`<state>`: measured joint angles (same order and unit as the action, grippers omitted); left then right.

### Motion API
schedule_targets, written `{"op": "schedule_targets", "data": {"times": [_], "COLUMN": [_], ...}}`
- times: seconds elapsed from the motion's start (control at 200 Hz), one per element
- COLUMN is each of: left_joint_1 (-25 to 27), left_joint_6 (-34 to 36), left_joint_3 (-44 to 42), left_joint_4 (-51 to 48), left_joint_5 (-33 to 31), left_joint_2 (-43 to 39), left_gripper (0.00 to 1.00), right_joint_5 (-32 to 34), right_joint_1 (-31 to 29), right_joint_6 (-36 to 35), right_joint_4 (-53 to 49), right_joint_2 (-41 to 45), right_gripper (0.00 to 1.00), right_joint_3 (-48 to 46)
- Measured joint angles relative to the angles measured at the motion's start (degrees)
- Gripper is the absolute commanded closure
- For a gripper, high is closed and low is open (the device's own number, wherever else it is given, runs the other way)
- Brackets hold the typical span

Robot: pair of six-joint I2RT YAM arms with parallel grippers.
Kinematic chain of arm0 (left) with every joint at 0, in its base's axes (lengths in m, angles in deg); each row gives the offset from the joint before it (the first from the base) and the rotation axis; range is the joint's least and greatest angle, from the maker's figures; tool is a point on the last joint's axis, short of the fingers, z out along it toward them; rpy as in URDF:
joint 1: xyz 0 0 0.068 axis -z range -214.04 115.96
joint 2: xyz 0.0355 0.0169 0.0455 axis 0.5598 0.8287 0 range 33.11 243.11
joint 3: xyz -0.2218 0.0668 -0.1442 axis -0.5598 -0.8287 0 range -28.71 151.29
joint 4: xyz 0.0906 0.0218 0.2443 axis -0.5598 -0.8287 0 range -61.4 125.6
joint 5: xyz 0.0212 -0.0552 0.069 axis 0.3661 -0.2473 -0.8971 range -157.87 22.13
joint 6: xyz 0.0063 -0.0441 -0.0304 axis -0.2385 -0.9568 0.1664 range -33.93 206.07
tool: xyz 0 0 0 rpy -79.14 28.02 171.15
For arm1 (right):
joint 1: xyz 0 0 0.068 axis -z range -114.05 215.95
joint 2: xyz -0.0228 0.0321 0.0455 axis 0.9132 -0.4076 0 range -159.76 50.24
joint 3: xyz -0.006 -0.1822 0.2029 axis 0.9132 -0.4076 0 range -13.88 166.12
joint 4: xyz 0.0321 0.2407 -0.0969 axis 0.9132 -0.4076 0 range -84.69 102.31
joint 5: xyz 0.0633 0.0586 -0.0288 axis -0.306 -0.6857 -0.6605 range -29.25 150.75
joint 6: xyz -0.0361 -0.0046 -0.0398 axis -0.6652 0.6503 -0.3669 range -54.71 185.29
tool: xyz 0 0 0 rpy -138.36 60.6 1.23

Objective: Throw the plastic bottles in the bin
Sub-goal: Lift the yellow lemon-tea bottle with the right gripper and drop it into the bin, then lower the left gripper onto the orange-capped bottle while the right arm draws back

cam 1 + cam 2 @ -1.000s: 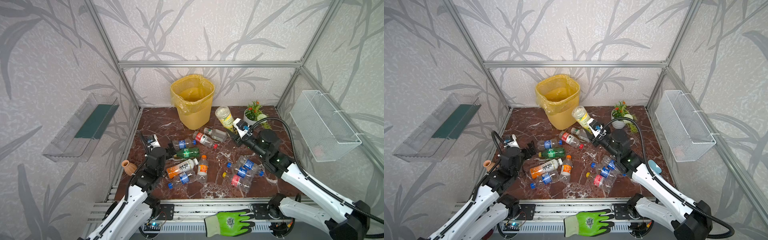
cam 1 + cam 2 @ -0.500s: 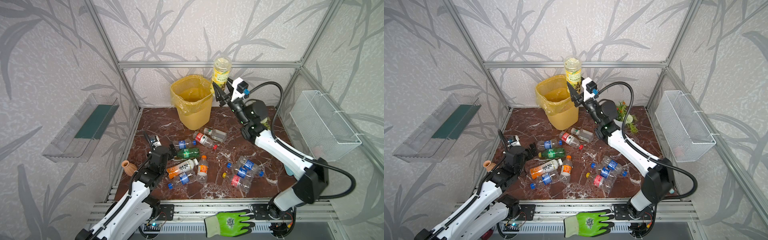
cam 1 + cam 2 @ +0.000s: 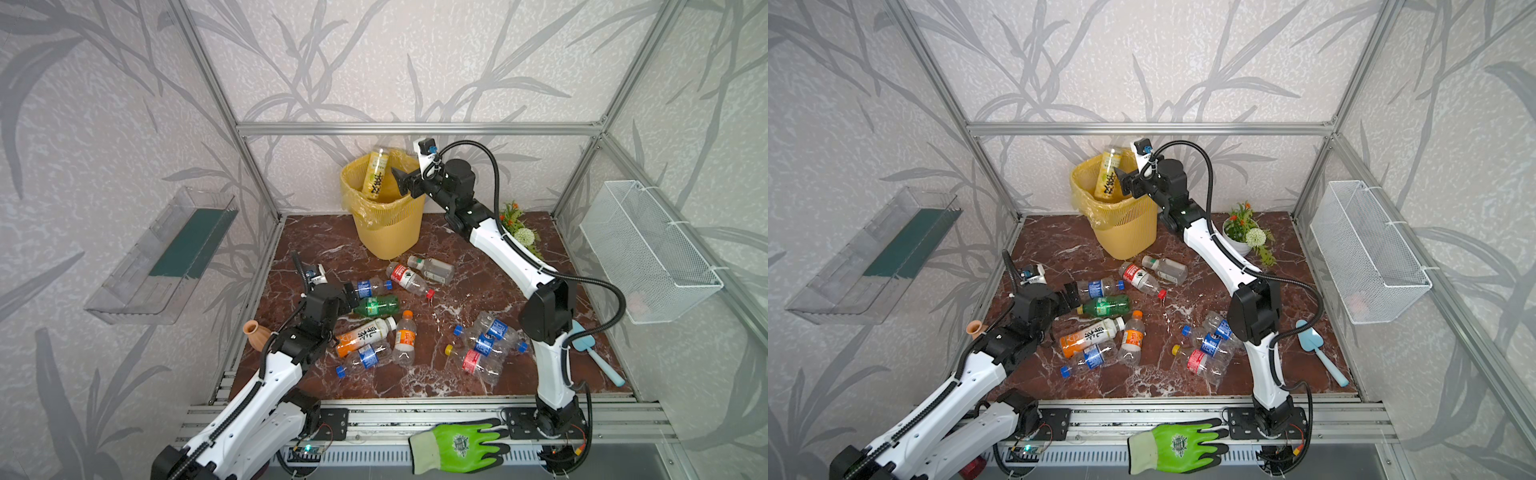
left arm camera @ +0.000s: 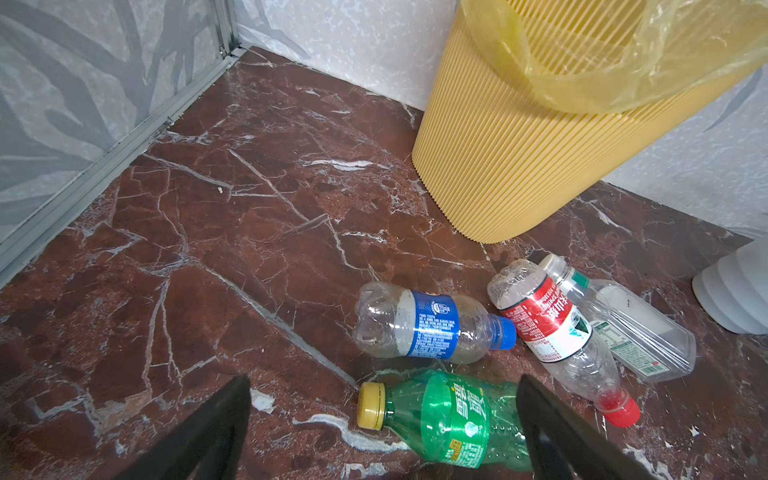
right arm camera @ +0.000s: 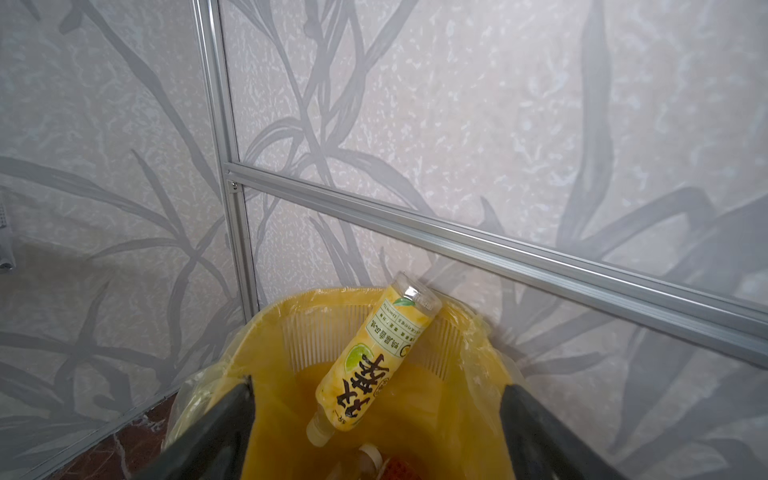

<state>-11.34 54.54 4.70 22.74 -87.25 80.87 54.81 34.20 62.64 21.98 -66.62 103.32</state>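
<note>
Now drop step: yellow bottle (image 3: 376,172) neck-down in bin (image 3: 390,232) at far side, free; right fingers (image 5: 216,428) spread above rim; left fingers (image 4: 199,432) spread over green bottle (image 4: 453,419). Next probably: lower, close.

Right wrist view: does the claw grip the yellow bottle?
No, the yellow bottle tilts into the bin, touching neither finger of the open right claw.

Yel ribbed bin (image 3: 390,232), yel-label bottle (image 3: 376,174), grn bottle (image 3: 376,306), red-brown marbled floor (image 3: 324,245).
</note>
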Motion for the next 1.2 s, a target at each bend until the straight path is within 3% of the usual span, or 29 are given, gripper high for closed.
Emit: {"op": "schedule_targets", "data": {"times": [0.335, 0.645, 0.89, 1.199], "left_joint_1": [0.13, 3.28, 12.24, 23.15], "left_joint_6": [1.62, 1.99, 3.98, 3.39], "left_joint_3": [0.0, 0.11, 4.72, 12.17], "left_joint_4": [0.72, 1.33, 1.09, -4.96], "left_joint_5": [3.54, 5.86, 3.93, 3.78], "left_joint_2": [0.72, 2.23, 9.9, 19.39], "left_gripper": [0.01, 0.01, 0.03, 0.17], "right_joint_5": [4.7, 10.64, 12.09, 12.15], "right_joint_1": [1.09, 8.41, 14.53, 17.59], "right_joint_6": [0.68, 8.33, 13.09, 15.78], "right_joint_4": [13.4, 9.75, 3.87, 1.81], "right_joint_2": [32.15, 47.54, 59.58, 62.9], "right_gripper": [0.07, 0.07, 0.07, 0.07], "right_joint_3": [-44.54, -80.24, -90.05, -93.02]}}
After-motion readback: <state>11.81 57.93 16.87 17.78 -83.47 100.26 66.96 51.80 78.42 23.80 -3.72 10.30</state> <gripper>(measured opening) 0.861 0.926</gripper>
